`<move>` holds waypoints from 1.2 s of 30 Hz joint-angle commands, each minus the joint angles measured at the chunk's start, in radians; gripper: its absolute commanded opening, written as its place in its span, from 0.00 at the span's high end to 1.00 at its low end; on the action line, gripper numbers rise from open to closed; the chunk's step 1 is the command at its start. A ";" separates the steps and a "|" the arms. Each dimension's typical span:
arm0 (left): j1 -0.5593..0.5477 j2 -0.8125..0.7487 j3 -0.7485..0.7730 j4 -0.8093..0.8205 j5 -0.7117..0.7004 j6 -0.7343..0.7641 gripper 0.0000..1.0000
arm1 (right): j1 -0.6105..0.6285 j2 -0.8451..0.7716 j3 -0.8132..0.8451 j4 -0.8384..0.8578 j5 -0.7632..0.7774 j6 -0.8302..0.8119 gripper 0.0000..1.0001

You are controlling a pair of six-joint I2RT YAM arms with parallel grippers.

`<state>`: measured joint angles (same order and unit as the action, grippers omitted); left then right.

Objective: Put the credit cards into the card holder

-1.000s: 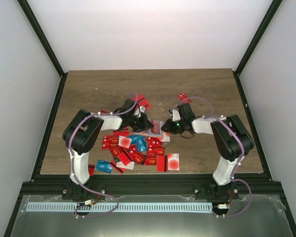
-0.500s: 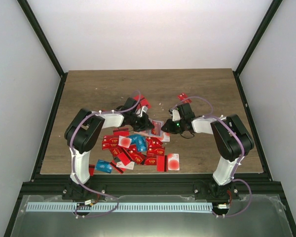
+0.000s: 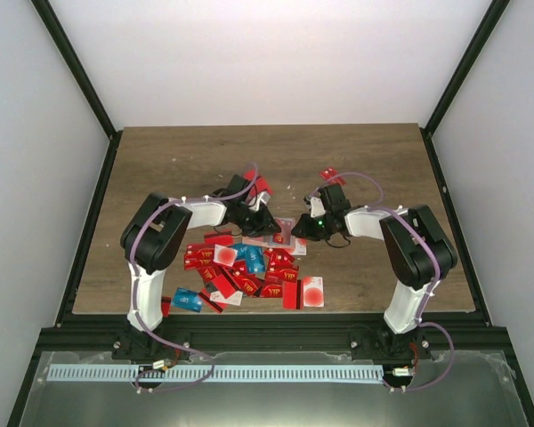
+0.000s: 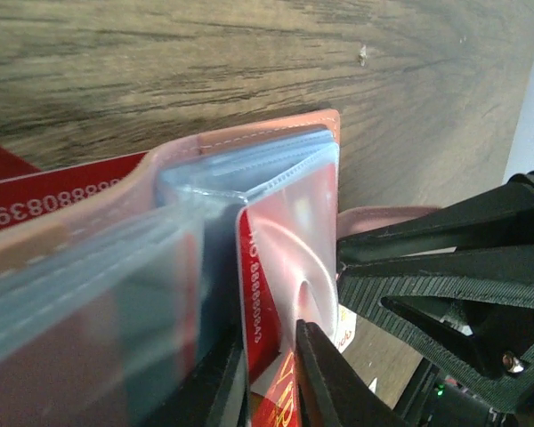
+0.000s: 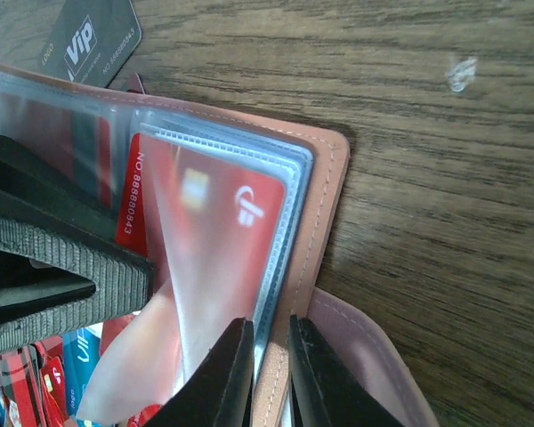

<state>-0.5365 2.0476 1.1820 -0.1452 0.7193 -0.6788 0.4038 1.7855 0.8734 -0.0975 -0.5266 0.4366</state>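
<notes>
Holder [image 3: 282,229] lies open on the table [image 3: 160,160] between the two grippers, just beyond the heap of cards [image 3: 245,271], with its clear sleeves fanned up. One red card [image 5: 209,222] sits partly in a sleeve. Its long axis runs front to back, across the way the left gripper [image 4: 269,345] points: leading end inside, trailing end between that gripper's narrow jaws. Whether they pinch it I cannot tell. The right gripper [image 5: 269,327] is closed on the holder's edge, leather and sleeves together. Another sleeve shows red inside. A grey card [image 5: 93,40] lies by the holder's far corner.
</notes>
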 commanded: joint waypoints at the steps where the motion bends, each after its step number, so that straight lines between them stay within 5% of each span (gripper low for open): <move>1: -0.017 0.017 -0.001 -0.073 -0.002 0.025 0.80 | 0.007 0.018 0.043 -0.037 0.030 -0.022 0.86; 12: -0.016 -0.137 -0.035 -0.178 -0.139 0.075 0.52 | 0.005 -0.057 0.035 -0.065 0.059 -0.020 0.83; 22: -0.017 -0.193 0.003 -0.296 -0.240 0.163 0.40 | 0.002 -0.111 0.026 -0.075 0.039 -0.010 0.82; 29: -0.028 -0.194 0.012 -0.277 -0.291 0.177 0.77 | 0.001 -0.110 -0.014 0.006 -0.037 0.062 0.76; 36: -0.040 -0.137 0.044 -0.265 -0.303 0.189 0.87 | -0.013 -0.084 -0.022 0.048 -0.042 0.105 0.71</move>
<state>-0.5674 1.8759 1.1893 -0.4156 0.4335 -0.5114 0.4015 1.6901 0.8513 -0.0933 -0.5549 0.5102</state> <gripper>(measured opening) 0.138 0.276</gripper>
